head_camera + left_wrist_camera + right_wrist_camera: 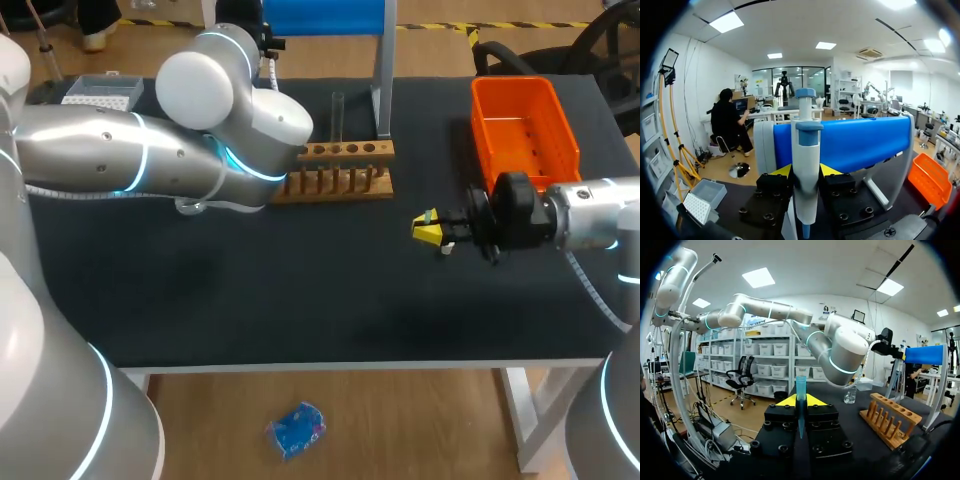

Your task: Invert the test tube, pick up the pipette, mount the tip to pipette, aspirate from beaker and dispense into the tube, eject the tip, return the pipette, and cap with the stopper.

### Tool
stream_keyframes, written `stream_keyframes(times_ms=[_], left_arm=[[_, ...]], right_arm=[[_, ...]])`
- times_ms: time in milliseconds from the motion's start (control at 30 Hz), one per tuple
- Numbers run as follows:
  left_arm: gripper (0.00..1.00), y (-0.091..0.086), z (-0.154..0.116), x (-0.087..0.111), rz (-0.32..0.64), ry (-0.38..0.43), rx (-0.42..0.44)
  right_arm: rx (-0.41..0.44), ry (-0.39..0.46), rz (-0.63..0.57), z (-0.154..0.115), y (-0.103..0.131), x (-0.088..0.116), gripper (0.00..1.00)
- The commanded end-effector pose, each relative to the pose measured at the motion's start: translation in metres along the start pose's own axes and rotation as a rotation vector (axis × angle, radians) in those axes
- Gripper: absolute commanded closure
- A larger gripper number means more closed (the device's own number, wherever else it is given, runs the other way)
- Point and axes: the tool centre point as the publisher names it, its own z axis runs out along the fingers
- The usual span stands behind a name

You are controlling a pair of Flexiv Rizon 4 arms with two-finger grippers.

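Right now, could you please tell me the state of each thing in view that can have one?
Left end effector: shut on the pipette.
Pipette: upright, gripped, in front of the stand.
Right end effector: shut on the tip.
Tip: upright, point down, not on the pipette.
Tube: standing upright in the rack.
Bin: upright, open at the top.
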Motion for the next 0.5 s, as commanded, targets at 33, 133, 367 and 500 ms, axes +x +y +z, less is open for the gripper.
stream_keyframes(times_ms=[33,133,367,500], left_arm=[[1.00,0.000,0.001,0.002,-0.003,-0.010,0.004],[1.00,-0.002,-0.003,0.003,-0.004,-0.015,0.006],[1.00,-0.020,-0.010,0.002,0.010,-0.032,0.029],[1.00,-0.034,-0.014,0.002,0.021,-0.040,0.053]], right_arm=[[0.001,-0.001,-0.001,0.000,0.000,0.001,1.00],[0.001,-0.001,-0.001,0.000,0.000,0.001,1.00],[0.001,-0.001,-0.001,0.000,0.000,0.001,1.00],[0.001,-0.001,-0.001,0.000,0.000,0.001,1.00]])
